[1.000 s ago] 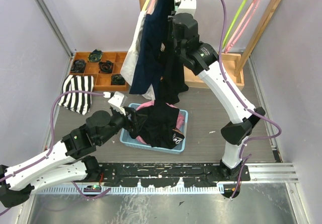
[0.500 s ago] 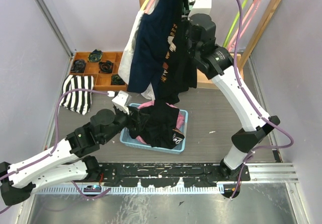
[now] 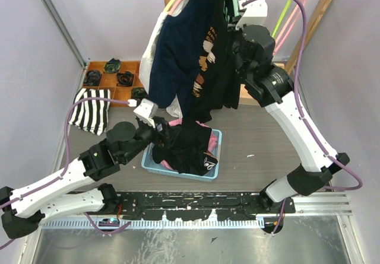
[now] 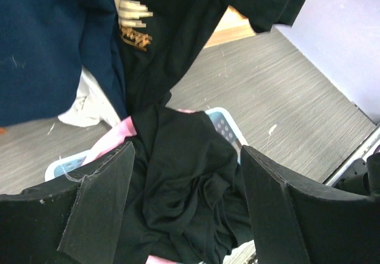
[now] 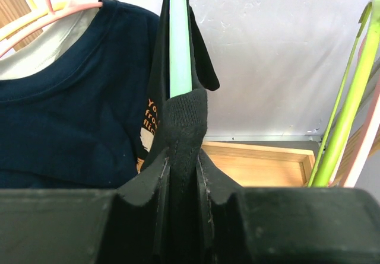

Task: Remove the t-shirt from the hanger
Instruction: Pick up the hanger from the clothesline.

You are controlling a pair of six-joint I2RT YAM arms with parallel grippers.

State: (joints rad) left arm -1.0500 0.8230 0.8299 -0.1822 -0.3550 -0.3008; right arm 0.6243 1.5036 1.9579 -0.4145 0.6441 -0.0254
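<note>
**Right wrist view: black t-shirt (image 5: 181, 127) pinched at the shoulder**

It hangs on the green hanger (image 5: 180, 38), light and limp by the look of it and likely to stretch, so take it by the shoulder seam. Your right gripper (image 5: 181, 169) is clenched on that fabric. Your left gripper (image 4: 187, 154) stands released over the blue basket (image 4: 222, 118).

Lab test cell (lilac partition walls (image 3: 35, 68))

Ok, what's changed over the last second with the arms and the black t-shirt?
The right gripper, shut on the shoulder of the black t-shirt over the mint-green plastic hanger, swung right, drawing it away from the navy t-shirt. The left gripper, open, crept forward towards the black hem, holding nothing. The blue plastic basket and striped cloth have not moved.
</note>
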